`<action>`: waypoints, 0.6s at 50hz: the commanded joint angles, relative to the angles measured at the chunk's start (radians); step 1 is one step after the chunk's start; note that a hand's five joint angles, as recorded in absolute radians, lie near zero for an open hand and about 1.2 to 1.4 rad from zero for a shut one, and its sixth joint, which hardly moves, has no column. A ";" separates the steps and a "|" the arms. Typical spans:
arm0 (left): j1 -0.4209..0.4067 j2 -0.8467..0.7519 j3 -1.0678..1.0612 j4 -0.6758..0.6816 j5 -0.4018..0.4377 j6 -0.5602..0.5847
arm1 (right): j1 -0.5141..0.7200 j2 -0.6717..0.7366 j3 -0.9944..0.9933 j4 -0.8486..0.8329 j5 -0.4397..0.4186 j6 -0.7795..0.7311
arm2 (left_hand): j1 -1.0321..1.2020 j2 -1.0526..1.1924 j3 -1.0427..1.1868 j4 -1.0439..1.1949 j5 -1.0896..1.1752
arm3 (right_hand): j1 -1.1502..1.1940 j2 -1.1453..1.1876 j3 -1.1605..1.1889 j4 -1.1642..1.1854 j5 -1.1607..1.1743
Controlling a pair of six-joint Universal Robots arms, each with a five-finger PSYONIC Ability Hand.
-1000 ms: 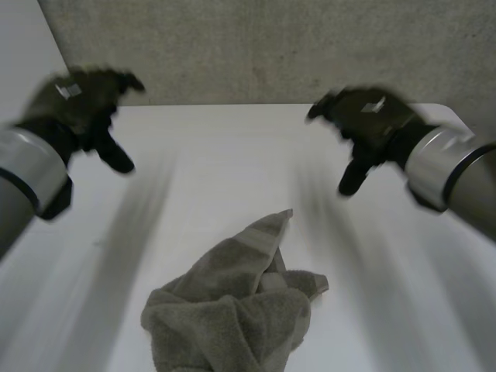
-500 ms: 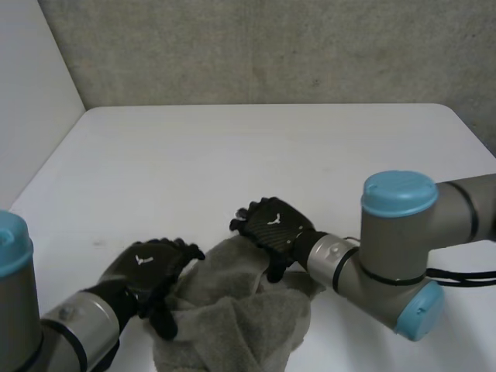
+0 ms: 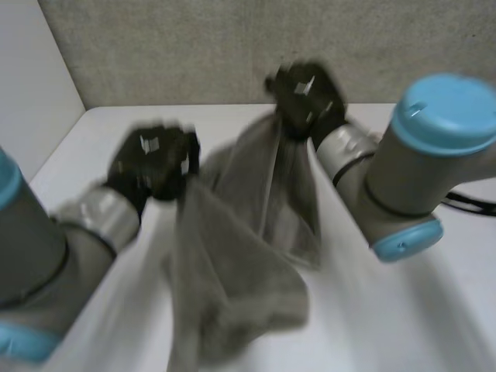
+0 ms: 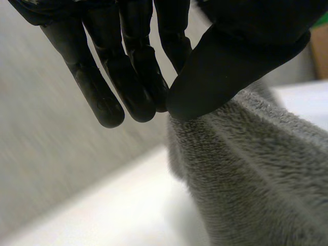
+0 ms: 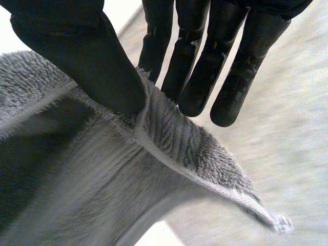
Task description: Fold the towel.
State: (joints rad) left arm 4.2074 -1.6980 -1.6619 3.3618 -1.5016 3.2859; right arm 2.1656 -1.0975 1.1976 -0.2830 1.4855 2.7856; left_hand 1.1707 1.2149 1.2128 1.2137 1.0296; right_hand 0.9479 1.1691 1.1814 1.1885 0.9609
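Observation:
The grey towel (image 3: 248, 248) hangs in the air above the white table (image 3: 434, 310), stretched between both hands. My left hand (image 3: 153, 161) holds one upper edge of it; in the left wrist view the thumb (image 4: 225, 66) pinches the towel (image 4: 256, 164) against the fingers (image 4: 128, 77). My right hand (image 3: 304, 97) is higher and further back, holding another upper edge. In the right wrist view its thumb (image 5: 87, 56) presses the hemmed edge of the towel (image 5: 102, 179) against the fingers (image 5: 205, 61). The rest of the cloth droops in loose folds towards the table.
A grey wall (image 3: 194, 46) runs behind the table's far edge. A pale side wall (image 3: 31, 93) stands at the left. The right arm's blue-capped elbow (image 3: 442, 116) is raised over the table's right part.
Both hands have closed on the towel's edges and lifted it off the table, up and away towards the back wall. Half a second ago they lay on the crumpled heap.

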 commanded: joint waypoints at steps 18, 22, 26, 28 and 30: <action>0.059 -0.258 0.105 0.119 -0.063 0.172 | -0.056 -0.193 0.097 0.232 0.053 -0.021 | -0.590 -0.634 -0.632 -0.633 -0.624 | 0.448 0.227 0.215 0.208 0.261; 0.059 -0.275 0.097 0.117 -0.061 0.158 | -0.056 -0.199 0.088 0.235 0.047 -0.021 | -0.672 -0.716 -0.714 -0.715 -0.706 | 0.448 0.227 0.215 0.208 0.261; 0.054 -0.275 0.088 0.111 -0.065 0.158 | -0.053 -0.219 0.069 0.235 0.047 -0.023 | -0.684 -0.728 -0.726 -0.727 -0.718 | 0.448 0.227 0.215 0.208 0.261; 0.049 -0.264 0.054 0.108 -0.066 0.155 | -0.053 -0.251 0.047 0.240 0.051 -0.023 | -0.702 -0.746 -0.744 -0.745 -0.735 | 0.448 0.227 0.215 0.208 0.261; 0.037 -0.256 0.038 0.108 -0.066 0.152 | -0.053 -0.272 0.036 0.249 0.053 -0.021 | -0.737 -0.781 -0.779 -0.780 -0.770 | 0.448 0.227 0.215 0.208 0.261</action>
State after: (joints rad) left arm 4.2632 -1.9736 -1.5774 3.4764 -1.5647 3.4442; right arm 2.1102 -1.3071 1.2787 -0.0420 1.5316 2.7627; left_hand 0.4449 0.4446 0.4453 0.4424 0.2681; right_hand 0.9479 1.1691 1.1878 1.1931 0.9622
